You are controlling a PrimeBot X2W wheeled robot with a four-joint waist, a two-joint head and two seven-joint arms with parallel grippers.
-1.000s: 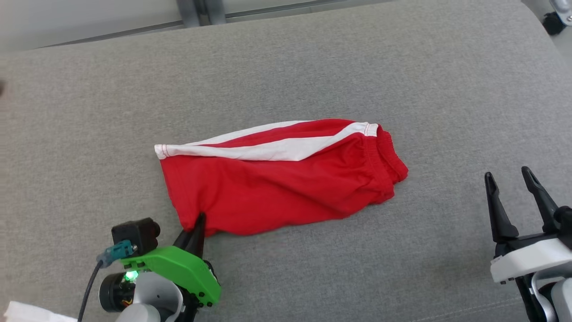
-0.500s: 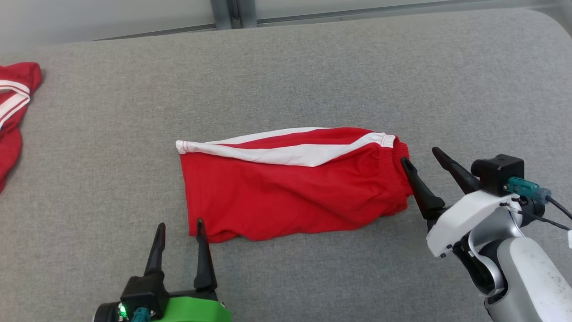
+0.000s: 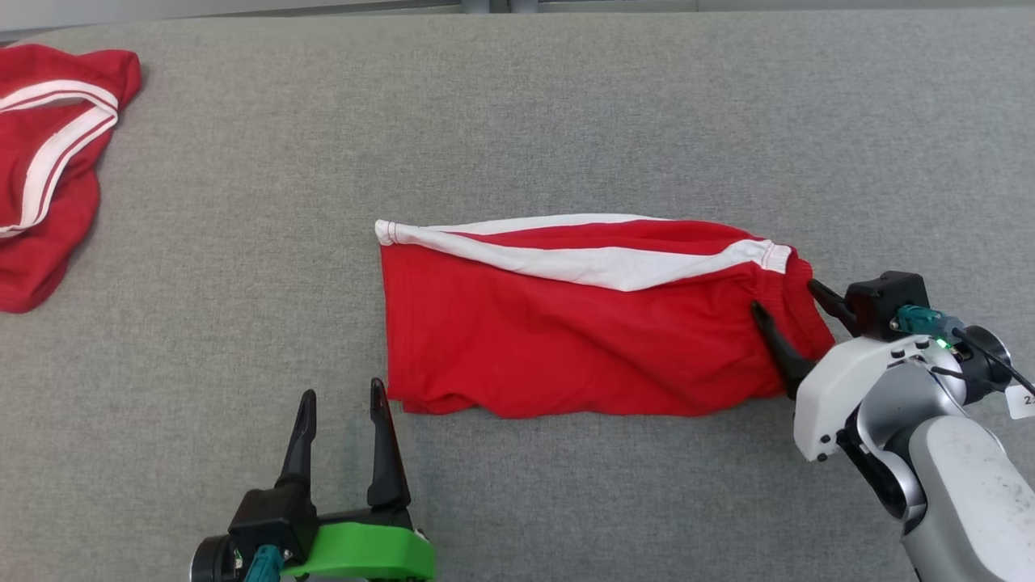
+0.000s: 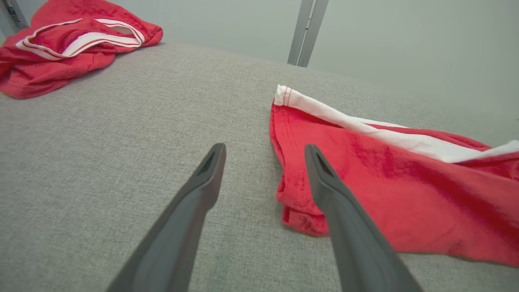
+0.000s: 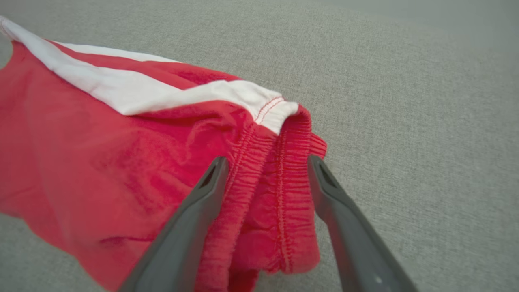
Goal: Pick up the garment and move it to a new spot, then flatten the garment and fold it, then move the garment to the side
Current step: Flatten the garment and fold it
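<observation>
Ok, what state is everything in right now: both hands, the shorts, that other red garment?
Red shorts: lying flat on the grey surface, doubled over, lightly wrinkled.
Left hand: open, empty, beside the shorts' near hem corner.
Right hand: open, fingers straddling the waistband, not closed on it.
Second red garment: crumpled, far left.

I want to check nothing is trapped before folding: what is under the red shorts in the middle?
The red shorts lie on the grey surface, which shows all around them. At the hem corner only their own layers show. The middle underneath is covered.

Crumpled red shorts (image 3: 48,242), grey cushion (image 3: 566,105)
</observation>
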